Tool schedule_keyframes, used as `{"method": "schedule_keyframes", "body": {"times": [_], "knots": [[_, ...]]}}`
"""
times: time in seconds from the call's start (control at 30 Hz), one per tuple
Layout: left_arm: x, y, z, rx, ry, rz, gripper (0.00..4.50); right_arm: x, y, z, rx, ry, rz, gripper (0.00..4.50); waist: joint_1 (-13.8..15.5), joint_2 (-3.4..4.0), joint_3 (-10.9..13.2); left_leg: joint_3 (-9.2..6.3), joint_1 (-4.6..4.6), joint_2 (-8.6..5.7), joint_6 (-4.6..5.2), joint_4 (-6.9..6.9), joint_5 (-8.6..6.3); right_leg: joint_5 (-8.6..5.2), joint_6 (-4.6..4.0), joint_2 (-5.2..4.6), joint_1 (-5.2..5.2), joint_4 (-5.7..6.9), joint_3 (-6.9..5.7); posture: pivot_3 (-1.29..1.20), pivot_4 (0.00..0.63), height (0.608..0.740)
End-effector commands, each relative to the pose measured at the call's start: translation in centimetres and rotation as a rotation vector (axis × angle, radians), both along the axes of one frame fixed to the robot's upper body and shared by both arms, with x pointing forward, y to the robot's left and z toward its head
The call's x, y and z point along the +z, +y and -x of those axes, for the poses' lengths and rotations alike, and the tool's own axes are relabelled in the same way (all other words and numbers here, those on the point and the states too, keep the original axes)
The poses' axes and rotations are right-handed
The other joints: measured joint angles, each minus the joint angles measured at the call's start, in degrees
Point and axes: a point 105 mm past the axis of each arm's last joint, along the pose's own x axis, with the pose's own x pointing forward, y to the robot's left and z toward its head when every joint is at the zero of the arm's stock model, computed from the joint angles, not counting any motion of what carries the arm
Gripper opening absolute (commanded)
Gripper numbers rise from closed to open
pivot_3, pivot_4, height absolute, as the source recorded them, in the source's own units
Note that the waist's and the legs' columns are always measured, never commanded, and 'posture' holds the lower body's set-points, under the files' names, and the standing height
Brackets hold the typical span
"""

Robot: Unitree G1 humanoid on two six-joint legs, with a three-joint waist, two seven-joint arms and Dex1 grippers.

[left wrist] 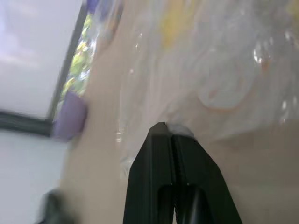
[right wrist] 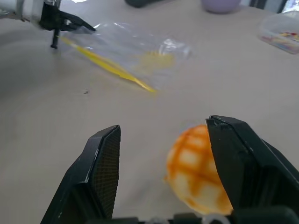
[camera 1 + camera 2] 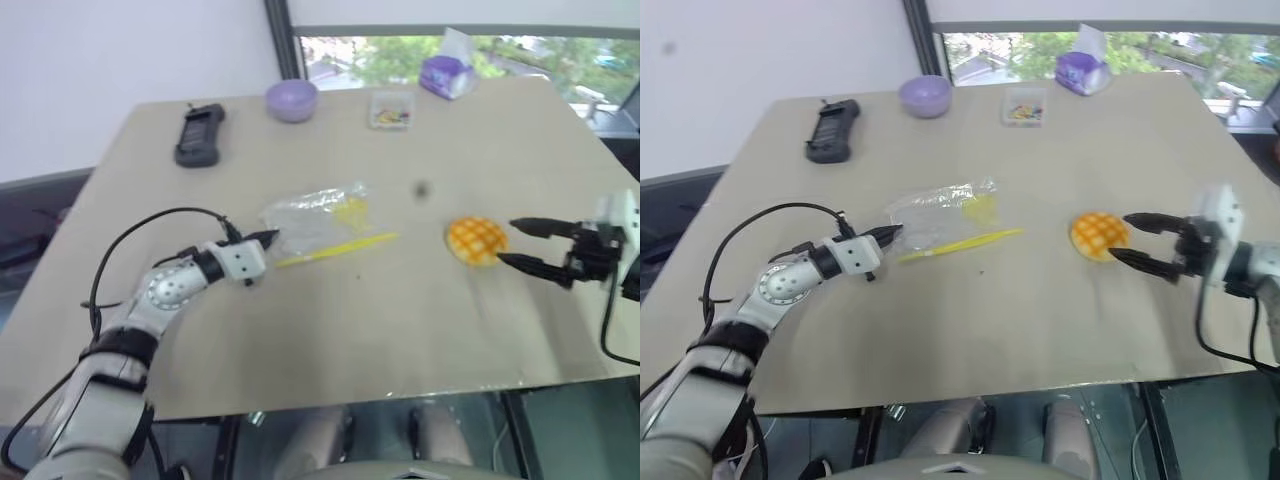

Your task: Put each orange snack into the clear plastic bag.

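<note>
From my head: one bun (image 3: 476,241), one bag (image 3: 318,223), one bowl (image 3: 291,100), one remote (image 3: 199,135), on a beige table (image 3: 400,320) by a window. My left gripper (image 1: 166,133) pinches the bag's edge. My right gripper (image 2: 161,144) gapes beside the orange, grid-topped bun, lying mid-table.

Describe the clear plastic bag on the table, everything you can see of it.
The clear plastic bag is a crinkly, see-through zip bag lying flat near the middle of the table. A yellow zip strip runs along the edge nearer the robot, and a faint yellow patch shows through the film. The left gripper is shut on the bag's left corner. The orange snack lies apart from it, to the right; the bag looks empty of snacks.
</note>
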Motion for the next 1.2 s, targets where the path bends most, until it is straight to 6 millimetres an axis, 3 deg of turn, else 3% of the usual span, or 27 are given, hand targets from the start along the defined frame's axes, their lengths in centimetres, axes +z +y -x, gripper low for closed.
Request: {"method": "schedule_keyframes", "body": {"times": [0.03,0.17,0.33,0.6,0.77,0.9,0.97,1.07,1.2], "knots": [[4.5,-1.5,2.0,-0.099,0.087,0.124,0.05,1.1,2.6,-0.4,0.066,-0.097,0.040,3.18,-1.7,-0.26,0.0,-0.01,-0.17,0.04,-0.01,0.02,0.01,0.00,-0.01,0.03,-0.15,-0.02,-0.01,0.00,0.150,0.736],[4.7,-2.6,3.5,-0.118,0.188,0.151,0.05,-0.4,5.2,-1.0,0.170,-0.178,0.213,3.18,-3.1,-0.27,0.0,0.10,-0.33,0.06,-0.02,0.03,0.01,0.00,-0.01,0.14,-0.39,-0.05,0.08,0.00,0.150,0.736],[5.0,-3.5,3.4,-0.097,0.209,0.188,0.05,-1.8,7.7,-2.3,0.224,-0.254,0.308,3.18,-2.5,-0.41,0.1,0.15,-0.24,0.06,-0.06,0.03,0.03,0.00,-0.01,0.34,-0.37,0.02,0.08,0.00,0.150,0.736],[4.8,-3.6,3.1,-0.048,0.240,0.250,0.05,-4.6,11.3,0.4,0.440,-0.203,0.333,3.18,-2.1,-0.49,0.1,0.11,-0.30,0.03,-0.06,0.03,0.03,0.01,-0.02,0.32,-0.38,-0.08,0.06,0.00,0.150,0.736],[4.6,-3.7,3.1,-0.030,0.269,0.288,0.05,-6.3,12.3,-0.4,0.383,-0.207,0.362,3.18,-2.3,-0.53,0.1,0.12,-0.29,0.04,-0.07,0.05,0.03,0.01,-0.02,0.32,-0.38,-0.02,0.08,0.00,0.150,0.736],[4.2,-4.0,3.5,-0.036,0.302,0.293,0.05,-7.0,11.6,-3.9,0.174,-0.249,0.418,3.18,-2.4,-0.55,0.1,0.13,-0.25,0.04,-0.08,0.06,0.04,0.01,-0.02,0.34,-0.37,0.01,0.08,0.00,0.150,0.736],[3.9,-3.8,3.8,-0.034,0.318,0.284,0.05,-7.0,11.2,-4.5,0.144,-0.276,0.441,3.18,-2.4,-0.56,0.1,0.15,-0.22,0.03,-0.08,0.06,0.04,0.01,-0.02,0.34,-0.37,0.01,0.11,0.00,0.150,0.736],[3.8,-3.5,3.8,-0.023,0.325,0.284,0.00,-6.9,10.6,-4.7,0.121,-0.283,0.444,2.38,-2.1,-0.61,0.0,0.12,-0.19,0.03,-0.09,0.05,0.04,0.01,-0.02,0.34,-0.37,0.00,0.07,0.00,0.150,0.736],[3.6,-3.3,3.8,-0.010,0.333,0.287,0.00,-7.0,10.5,-4.5,0.125,-0.281,0.437,0.66,-2.1,-0.62,0.0,0.12,-0.20,0.02,-0.08,0.05,0.04,0.01,-0.02,0.33,-0.35,-0.02,0.07,0.00,0.150,0.736]]}}
